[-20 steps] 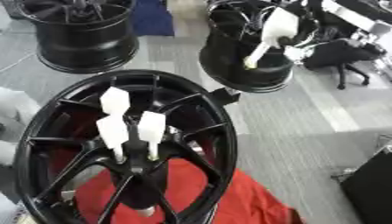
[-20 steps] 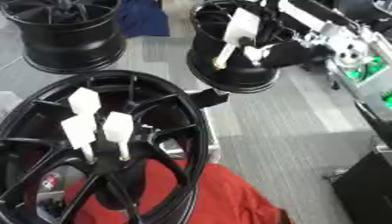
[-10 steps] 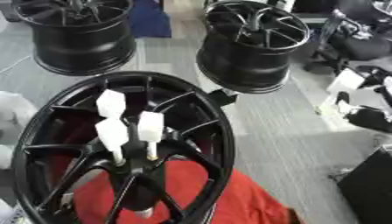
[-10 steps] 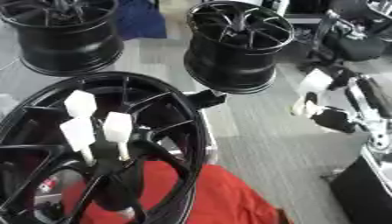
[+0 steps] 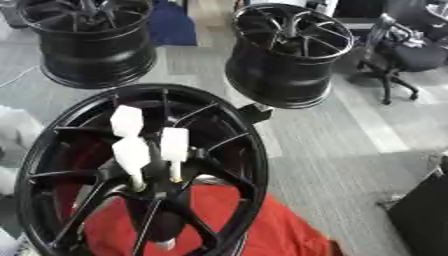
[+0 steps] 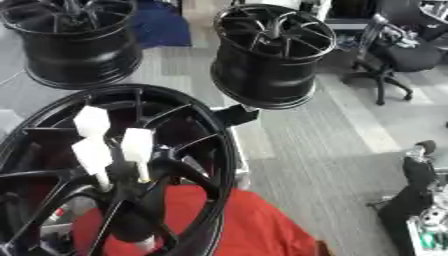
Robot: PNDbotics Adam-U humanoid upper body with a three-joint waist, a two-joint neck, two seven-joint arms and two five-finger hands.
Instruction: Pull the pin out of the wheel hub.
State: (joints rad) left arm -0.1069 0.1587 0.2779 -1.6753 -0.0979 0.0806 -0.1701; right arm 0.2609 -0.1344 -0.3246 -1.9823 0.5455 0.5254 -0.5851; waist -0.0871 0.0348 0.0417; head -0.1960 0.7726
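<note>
Big black wheel point(image 5: 131, 170) fills the near-left of both views, standing tilted with its spoked face toward the camera, resting on a red cloth point(image 5: 262, 230) over a grey carpet floor point(image 5: 350, 140). Two more black wheels sit well behind it, one far-left point(image 5: 87, 40), one far-centre point(image 5: 289, 52); an office chair point(image 5: 407, 55) is at the far right. At the near wheel's hub point(image 5: 157, 192) three white-capped pins stand in a cluster: an upper one point(image 5: 127, 121), a lower-left one point(image 5: 131, 157), a right one point(image 5: 174, 150). Each has a white block head on a thin shaft, long axis running roughly up out of the hub toward the camera and slightly back. Right arm point(image 6: 416, 190): the dark hand shows at the right edge of the right eye view, low and well apart from the hub, with the pins lying off to its left across the floor; the hand itself is visible, but cannot tell its fingers. Left hand is not in either view. Judgement: nothing is touching the pins, all three look seated, pull not started; whichever hand comes in has to reach the hub and draw along the shaft axis.
</note>
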